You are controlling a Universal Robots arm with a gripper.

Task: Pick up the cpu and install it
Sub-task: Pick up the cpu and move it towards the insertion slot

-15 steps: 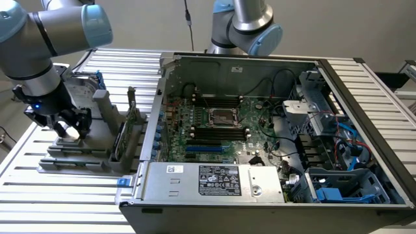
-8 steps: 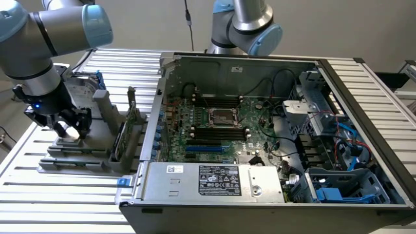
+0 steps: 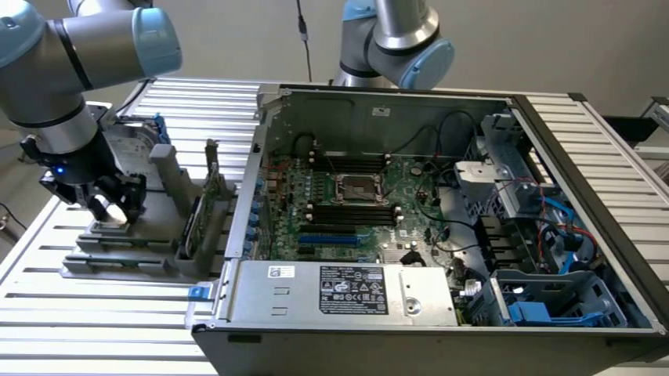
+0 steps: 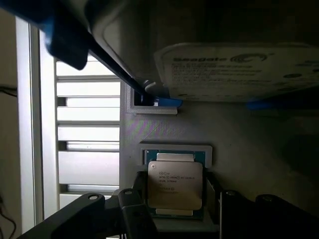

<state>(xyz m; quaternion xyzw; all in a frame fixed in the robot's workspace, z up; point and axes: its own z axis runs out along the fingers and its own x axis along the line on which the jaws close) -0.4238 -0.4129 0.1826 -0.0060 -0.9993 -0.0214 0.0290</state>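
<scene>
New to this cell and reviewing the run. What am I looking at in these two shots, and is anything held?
The jointed grey-and-blue machine is a robot arm. The gripper is the two-fingered clamp at its end.

The exterior view comes from a camera off the arm, looking down on a slatted table. On the table stand an open PC case with a green board and its socket. At that view's left is a grey holder.

The wrist view comes from a camera on the arm, looking past the fingers. It shows the cpu lying in a recess of the holder, with a hard drive nearby.

The gripper is open, one finger on each side of the cpu. Nothing is lifted yet.
</scene>
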